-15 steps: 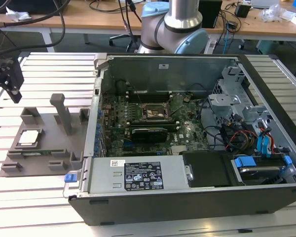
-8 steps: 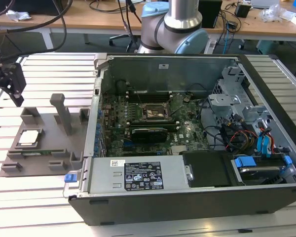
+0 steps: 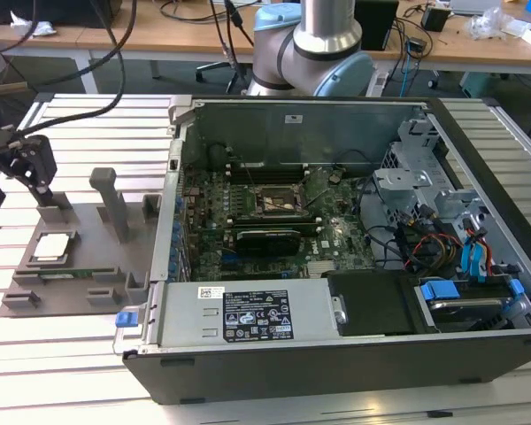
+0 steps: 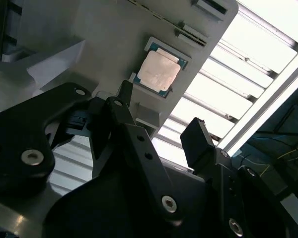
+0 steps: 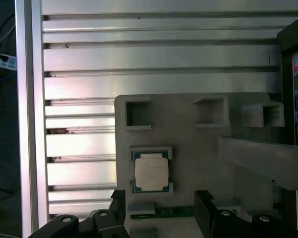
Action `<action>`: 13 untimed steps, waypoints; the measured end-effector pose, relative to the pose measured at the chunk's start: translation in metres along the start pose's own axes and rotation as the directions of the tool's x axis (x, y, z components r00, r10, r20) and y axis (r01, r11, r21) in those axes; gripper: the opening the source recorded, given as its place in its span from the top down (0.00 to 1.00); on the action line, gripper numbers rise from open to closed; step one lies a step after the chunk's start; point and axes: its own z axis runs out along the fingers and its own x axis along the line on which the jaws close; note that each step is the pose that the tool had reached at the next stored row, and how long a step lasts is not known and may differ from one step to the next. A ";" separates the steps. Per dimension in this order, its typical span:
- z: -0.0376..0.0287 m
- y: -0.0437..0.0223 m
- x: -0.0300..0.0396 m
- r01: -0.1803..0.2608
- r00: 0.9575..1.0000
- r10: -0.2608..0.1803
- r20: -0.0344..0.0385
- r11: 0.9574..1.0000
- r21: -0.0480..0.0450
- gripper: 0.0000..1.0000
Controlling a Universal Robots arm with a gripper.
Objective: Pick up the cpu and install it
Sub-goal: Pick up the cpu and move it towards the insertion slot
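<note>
The pincer (image 5: 160,203) is standing partly open and gripping nothing. In both wrist views its two black fingers (image 4: 198,141) are straddling empty air just short of the cpu (image 5: 151,172). In the exterior view the pincer (image 3: 18,188) is hanging at the exterior view's left, mid-height, above the far end of the grey holder (image 3: 80,217).

The cpu (image 4: 159,72) is lying flat, metal lid upward, in a shallow square recess of that holder (image 5: 198,148). In the exterior view the cpu (image 3: 53,246) is sitting at the lower left, well apart from the case. I am judging it light and completely rigid. Its smooth lid is looking slippery, and its underside contacts are probably delicate. The safest hold is probably across two opposite edges, squeezed gently and kept level.

Next to the chip, a green memory stick (image 5: 164,213) is resting in a narrow slot. Two square pockets (image 5: 138,114) beyond are showing nothing inside. The holder is sitting on the ribbed aluminium worktop (image 5: 139,69).

The open computer case (image 3: 354,133) is filling the centre and right of the exterior view. It is holding a motherboard (image 3: 248,239) with a dark square socket (image 3: 279,202) at mid-frame. Whether the socket is vacant I cannot tell. Loose cables (image 3: 425,243) and blue-latched drive bays (image 3: 460,292) are sitting at the lower right.
</note>
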 end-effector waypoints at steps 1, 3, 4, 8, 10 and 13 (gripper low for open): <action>0.0048 0.0000 0.0002 0.000 1.000 0.000 0.000 1.000 0.000 0.34; 0.0119 -0.0001 0.0004 0.000 1.000 0.000 0.001 1.000 0.000 0.34; 0.0134 -0.0001 0.0004 0.000 1.000 0.000 0.002 1.000 0.000 0.34; 0.0222 -0.0002 0.0007 0.000 1.000 0.000 0.003 1.000 0.000 0.34; 0.0257 -0.0002 0.0008 0.000 1.000 0.000 0.003 1.000 0.000 0.34; 0.0335 -0.0002 0.0010 0.000 1.000 0.000 0.004 1.000 0.000 0.34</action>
